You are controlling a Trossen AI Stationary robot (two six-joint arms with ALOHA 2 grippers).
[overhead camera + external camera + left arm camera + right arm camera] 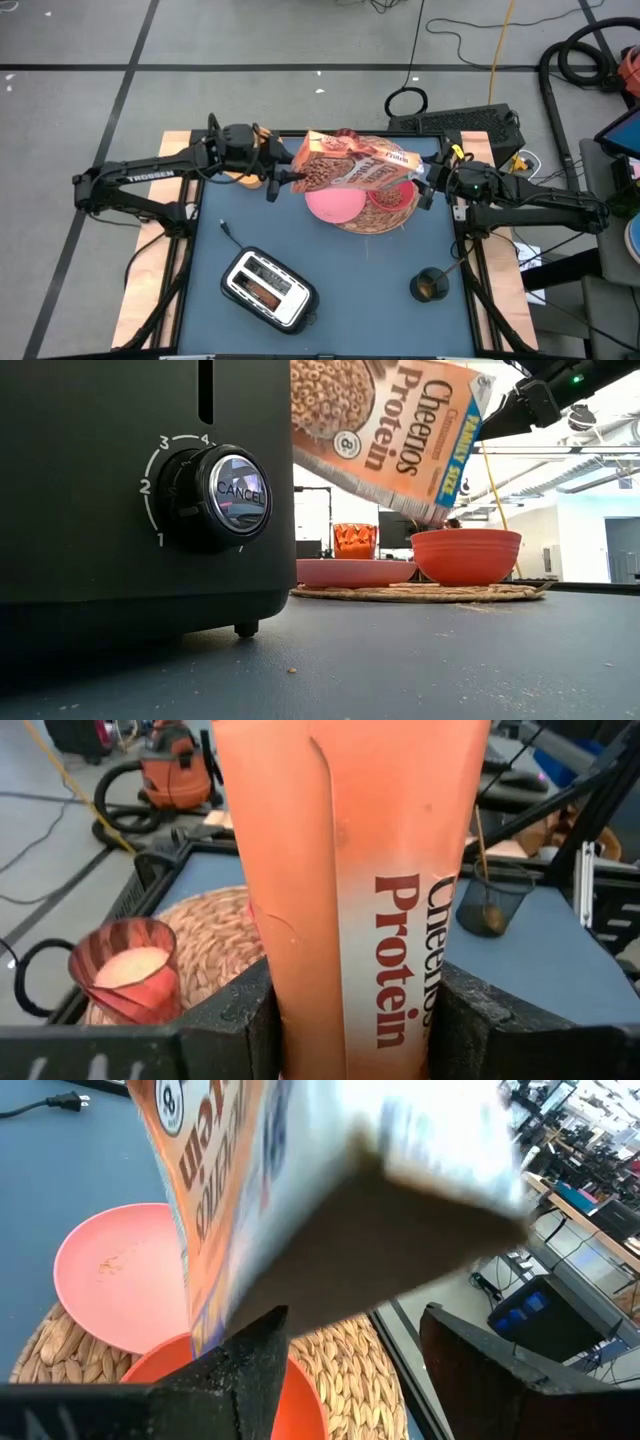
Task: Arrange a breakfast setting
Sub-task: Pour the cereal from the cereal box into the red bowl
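My left gripper (275,183) is shut on the orange cereal box (355,165), which is held in the air over the round woven mat (385,222). The box tilts, its top end (440,510) low over the red bowl (465,555). The bowl and the pink plate (333,205) rest on the mat. A small glass (125,970) stands by the mat's edge. My right gripper (422,188) is open at the box's top end, with the brown flap (400,1220) in front of its fingers. My left gripper pinches the box near its bottom end, one finger (250,1015) on each broad face and the narrow side (350,920) toward the wrist. The fingers come level from the table's left. The box is lifted clear and slopes down toward the bowl. My right gripper stands at the flap's edge (300,1295); I cannot tell whether it touches.
A black and silver toaster (268,290) stands near the table's front and fills the left of the low view (140,490). A small black mesh cup (430,285) with a stick in it stands at the front right. Cables and a vacuum lie beyond the table.
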